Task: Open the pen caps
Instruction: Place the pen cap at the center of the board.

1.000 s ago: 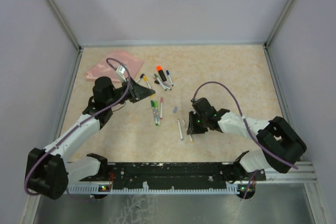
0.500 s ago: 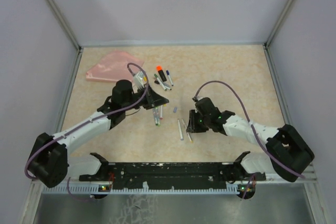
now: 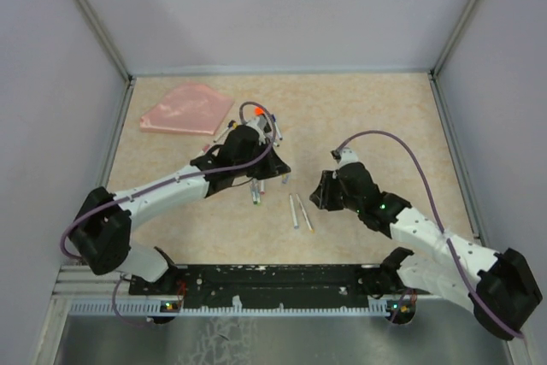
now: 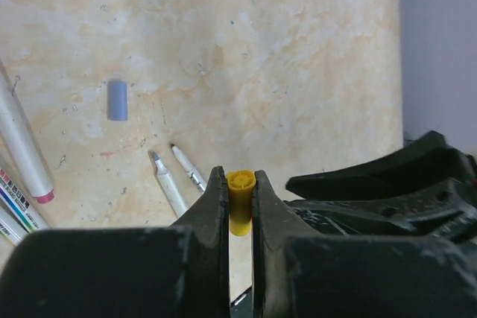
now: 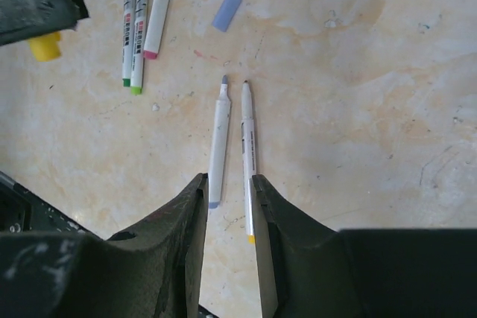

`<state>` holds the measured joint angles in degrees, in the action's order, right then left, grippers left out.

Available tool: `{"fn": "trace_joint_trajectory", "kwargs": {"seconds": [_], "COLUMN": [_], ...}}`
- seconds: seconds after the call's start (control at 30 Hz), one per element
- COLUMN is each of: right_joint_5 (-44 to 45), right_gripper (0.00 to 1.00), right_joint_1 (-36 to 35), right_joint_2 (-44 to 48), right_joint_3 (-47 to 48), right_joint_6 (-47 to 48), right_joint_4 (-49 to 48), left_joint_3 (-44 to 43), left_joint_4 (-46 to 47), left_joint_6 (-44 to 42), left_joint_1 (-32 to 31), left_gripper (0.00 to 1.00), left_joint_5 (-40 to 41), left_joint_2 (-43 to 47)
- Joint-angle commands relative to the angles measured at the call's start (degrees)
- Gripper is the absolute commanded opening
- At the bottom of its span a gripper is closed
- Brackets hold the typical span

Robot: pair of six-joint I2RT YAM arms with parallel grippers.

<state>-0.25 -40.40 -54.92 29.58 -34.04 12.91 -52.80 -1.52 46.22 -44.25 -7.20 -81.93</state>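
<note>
Left pincer (image 4: 238, 188) clamps yellow cap (image 4: 240, 214) over mid-tabletop (image 4: 313, 50). Right pincer (image 5: 226, 184) part-open, empty, above two uncapped pens (image 5: 218, 135). Blue-grey cap (image 4: 117, 100) lies loose. Green, pink pens (image 5: 134, 27) likely unopened; most left.

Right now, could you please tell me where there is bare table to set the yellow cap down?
Free: the table's far right, between back wall and right arm; also the left, between pouch and left arm. Crowded: the middle, with a pen cluster, two open pens and the left claw gripping the cap.
</note>
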Motion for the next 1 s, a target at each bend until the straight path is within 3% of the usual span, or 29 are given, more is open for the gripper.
{"fn": "trace_joint_trajectory", "kwargs": {"seconds": [0.0, 0.33, 0.57, 0.97], "right_joint_5": [6.0, 4.8, 4.7, 4.6], "right_gripper": [0.30, 0.30, 0.30, 0.29], "right_joint_1": [-0.3, 6.0, 7.1, 7.3], "right_joint_2": [4.7, 11.0, 12.9, 12.0], "right_joint_3": [-1.4, -5.2, -5.4, -5.7], "right_joint_6": [-0.4, -3.1, -2.7, -2.6], "right_joint_4": [-1.4, 0.0, 1.3, 0.7], "left_joint_3": [-6.5, -23.5, -28.5, -31.1], "left_joint_4": [-8.3, -26.5, -27.7, -28.4], "left_joint_6": [-1.2, -1.8, -3.0, -4.3], "left_joint_1": [-3.6, -7.3, -7.5, -7.4], "left_gripper": [0.00, 0.00, 0.01, 0.20], "left_joint_5": [9.4, 19.7, 19.9, 19.3], "left_joint_2": [-5.2, -23.9, -30.7, -35.1]}}
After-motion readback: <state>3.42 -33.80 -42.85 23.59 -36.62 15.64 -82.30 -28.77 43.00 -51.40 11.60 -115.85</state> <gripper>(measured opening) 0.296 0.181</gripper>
